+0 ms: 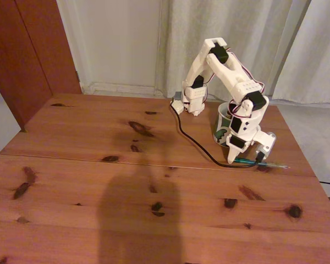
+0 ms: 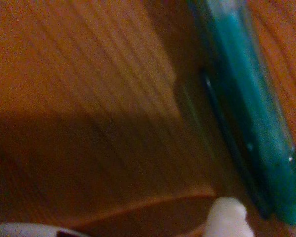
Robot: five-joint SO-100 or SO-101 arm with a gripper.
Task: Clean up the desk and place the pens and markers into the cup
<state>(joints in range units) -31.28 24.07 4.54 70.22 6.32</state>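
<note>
Lying flat on the tabletop (image 1: 99,181) near its right edge in the fixed view, the teal pen (image 1: 264,162) is pointing its tip to the right, just in front of the cup (image 1: 222,127). The hand (image 1: 243,159) is reaching down onto the pen's left part, its white fingers (image 1: 232,153) touching or nearly touching the wood; it is parted a little, but whether it is gripping the pen, I cannot tell. In the wrist view the pen (image 2: 254,113) is running blurred down the right side, with a white fingertip (image 2: 227,219) showing at the bottom edge beside it. A black cable (image 1: 190,140) is trailing from the arm's base (image 1: 193,102) across the wood to the hand.
</note>
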